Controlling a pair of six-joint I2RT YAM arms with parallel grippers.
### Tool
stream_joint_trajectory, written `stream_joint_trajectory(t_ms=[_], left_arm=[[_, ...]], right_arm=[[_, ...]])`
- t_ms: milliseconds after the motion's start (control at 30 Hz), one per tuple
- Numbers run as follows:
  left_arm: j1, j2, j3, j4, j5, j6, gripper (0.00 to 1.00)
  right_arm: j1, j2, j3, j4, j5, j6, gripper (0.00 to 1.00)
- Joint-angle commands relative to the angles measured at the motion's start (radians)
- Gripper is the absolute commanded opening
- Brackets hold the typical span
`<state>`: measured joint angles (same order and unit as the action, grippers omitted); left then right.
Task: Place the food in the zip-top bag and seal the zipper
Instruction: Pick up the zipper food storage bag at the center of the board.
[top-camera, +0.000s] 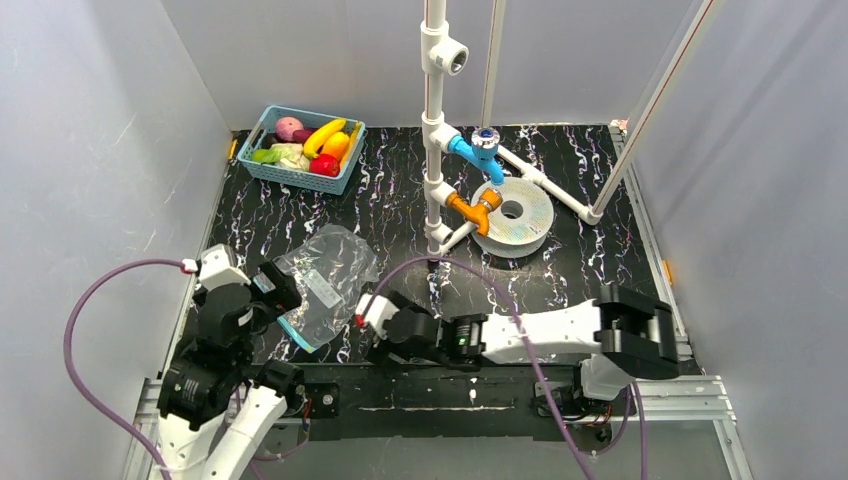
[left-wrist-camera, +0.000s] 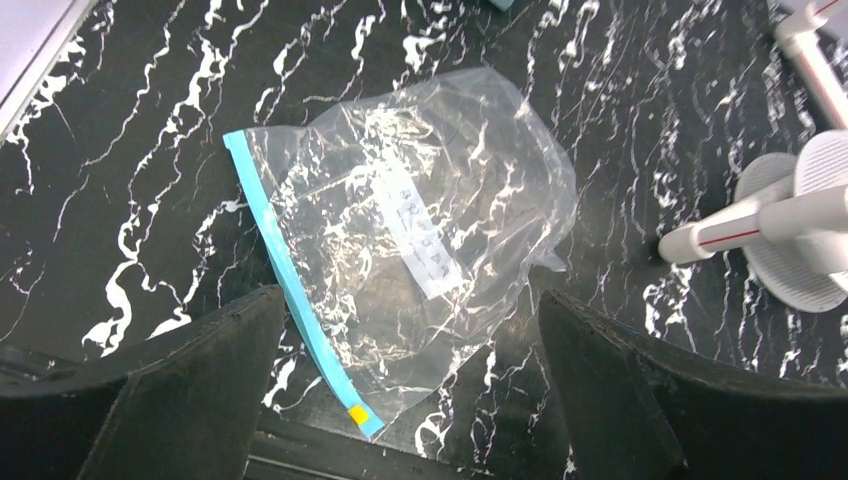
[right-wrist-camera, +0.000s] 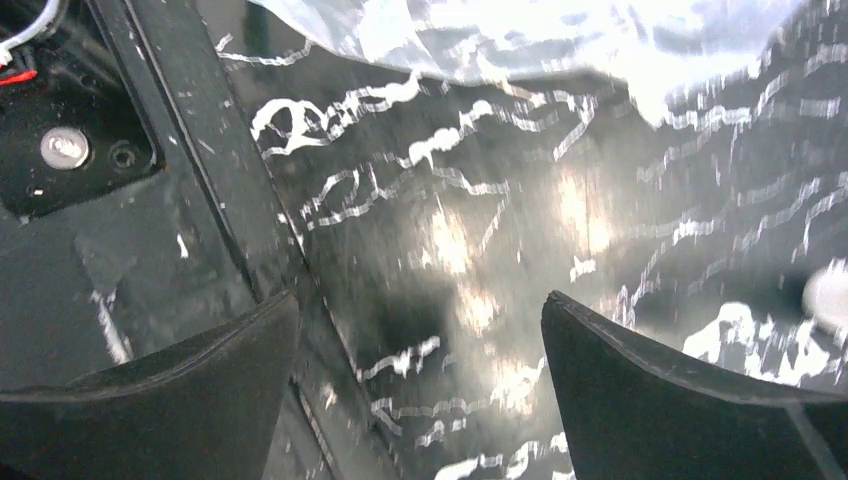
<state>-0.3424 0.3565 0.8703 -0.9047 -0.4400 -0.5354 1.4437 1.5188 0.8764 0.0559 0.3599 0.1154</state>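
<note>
overlapping the zipper (top-camera: 297, 335) from above, the left end effector (top-camera: 288, 291) gapes

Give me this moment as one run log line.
zip-top bag: empty, flat on table | food: in blue basket | left gripper: open, at bag | right gripper: open, holding nothing

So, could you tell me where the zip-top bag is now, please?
Top view: the zip-top bag lies flat near-left on the table, nearer than the blue basket.
</note>
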Motion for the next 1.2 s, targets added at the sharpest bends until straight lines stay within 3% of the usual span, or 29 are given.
stream_joint_trajectory(t_ms=[0,367,633,733,833,867,933,1000,1067,1167], left_arm=[[0.003,-0.070,-0.009,-0.014,-0.048,-0.002,1.00],[0.003,-0.180,-0.007,-0.053,-0.125,-0.055,0.99],[0.003,-0.183,-0.008,-0.055,-0.129,-0.062,0.99],[0.003,-0.170,-0.008,-0.056,-0.131,-0.064,1.00],[0.003,-0.160,-0.003,-0.066,-0.129,-0.071,0.99],[0.003,-0.160,-0.002,-0.068,-0.130,-0.073,1.00],[0.003,-0.166,-0.004,-0.068,-0.131,-0.076,0.99],[0.003,-0.166,-0.006,-0.066,-0.130,-0.079,1.00],[0.002,-0.163,-0.005,-0.067,-0.123,-0.079,1.00],[0.002,-0.151,-0.008,-0.062,-0.115,-0.075,1.00]], right_arm=[[0.027,0.105,0.111,0.189,0.004,-0.306,0.95],[0.085,0.430,0.422,0.215,-0.049,-0.522,0.85],[0.087,0.564,0.520,0.248,-0.047,-0.602,0.73],[0.087,0.604,0.559,0.255,-0.035,-0.612,0.61],[0.087,0.625,0.566,0.278,-0.040,-0.611,0.54],[0.087,0.631,0.569,0.282,-0.038,-0.604,0.47],[0.084,0.634,0.565,0.306,-0.015,-0.590,0.22],[0.083,0.622,0.547,0.331,0.017,-0.574,0.10],[0.080,0.592,0.507,0.377,0.037,-0.551,0.03],[0.049,0.521,0.448,0.402,0.034,-0.429,0.01]])
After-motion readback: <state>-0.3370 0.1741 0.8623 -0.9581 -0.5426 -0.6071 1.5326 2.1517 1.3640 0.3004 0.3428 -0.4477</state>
